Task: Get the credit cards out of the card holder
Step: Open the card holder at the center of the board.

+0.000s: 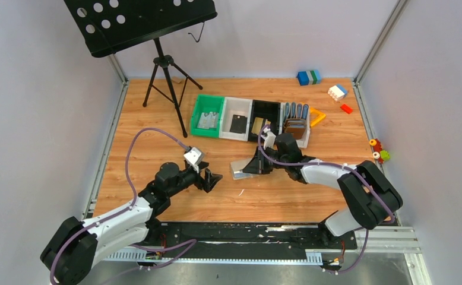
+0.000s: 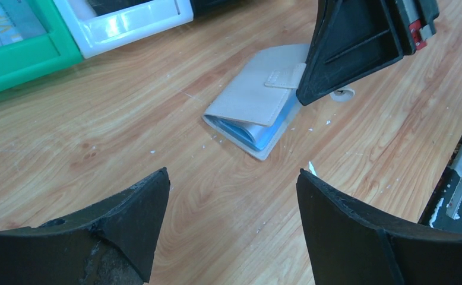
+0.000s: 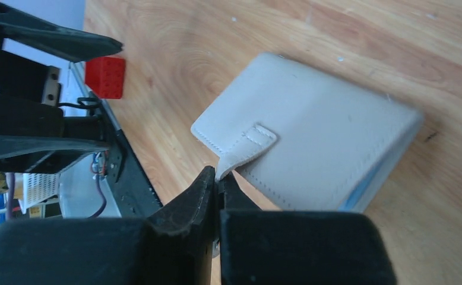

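Note:
The pale grey-beige card holder [image 1: 239, 168] [image 2: 252, 98] [image 3: 323, 130] lies folded on the wooden table, a light blue inside showing along its edge. My right gripper [image 1: 254, 165] [image 3: 220, 176] is shut on its short strap tab [image 3: 247, 146] [image 2: 283, 77], which is lifted a little. My left gripper [image 1: 214, 178] [image 2: 233, 173] hovers open just left of the holder, with nothing between its fingers. No credit cards show inside the holder. A black card [image 1: 238, 123], a gold card [image 1: 257, 126] and greyish cards [image 1: 207, 120] lie in the bins behind.
A row of bins, green [image 1: 208, 116], white [image 1: 237, 133] and black [image 1: 266, 108], stands behind the holder, with brown wallets [image 1: 296, 126] in a rack at its right end. A music stand tripod [image 1: 164, 83] is at the back left. Toy bricks [image 1: 337, 92] sit at the back right.

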Controlling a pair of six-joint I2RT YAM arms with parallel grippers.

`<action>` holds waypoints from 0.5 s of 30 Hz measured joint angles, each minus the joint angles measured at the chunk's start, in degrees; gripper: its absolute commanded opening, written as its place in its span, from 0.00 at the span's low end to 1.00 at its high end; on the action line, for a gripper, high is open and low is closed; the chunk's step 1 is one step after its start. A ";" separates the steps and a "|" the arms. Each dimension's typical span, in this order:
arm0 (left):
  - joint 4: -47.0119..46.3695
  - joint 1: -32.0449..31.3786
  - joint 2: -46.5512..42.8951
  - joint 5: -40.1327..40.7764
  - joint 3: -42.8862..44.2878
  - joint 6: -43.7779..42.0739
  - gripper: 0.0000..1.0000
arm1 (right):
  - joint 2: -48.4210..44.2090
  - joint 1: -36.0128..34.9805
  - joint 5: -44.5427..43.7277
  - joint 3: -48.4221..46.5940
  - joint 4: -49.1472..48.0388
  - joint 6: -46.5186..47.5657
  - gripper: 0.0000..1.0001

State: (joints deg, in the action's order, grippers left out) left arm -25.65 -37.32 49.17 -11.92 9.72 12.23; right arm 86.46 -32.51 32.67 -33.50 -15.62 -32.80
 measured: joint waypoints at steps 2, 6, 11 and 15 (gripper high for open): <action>-1.42 -0.76 1.09 0.02 0.00 -0.87 0.84 | -1.29 -0.11 0.96 0.00 -0.20 -0.83 0.00; -3.34 -2.47 2.89 0.09 0.00 -2.67 0.86 | -3.82 -0.48 2.12 0.00 0.57 -1.99 0.01; -4.72 -5.22 4.15 0.26 0.00 -4.92 0.90 | -8.24 -0.74 2.38 -0.48 4.94 -2.03 0.02; -6.84 -6.71 6.69 0.02 0.28 -6.43 0.92 | -10.43 -0.74 2.38 -1.81 8.66 -1.53 0.03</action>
State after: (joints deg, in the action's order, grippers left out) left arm -32.49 -44.03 55.86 -11.90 10.00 5.80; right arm 76.03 -33.26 35.05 -35.31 -6.96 -34.33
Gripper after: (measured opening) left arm 0.907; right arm 0.035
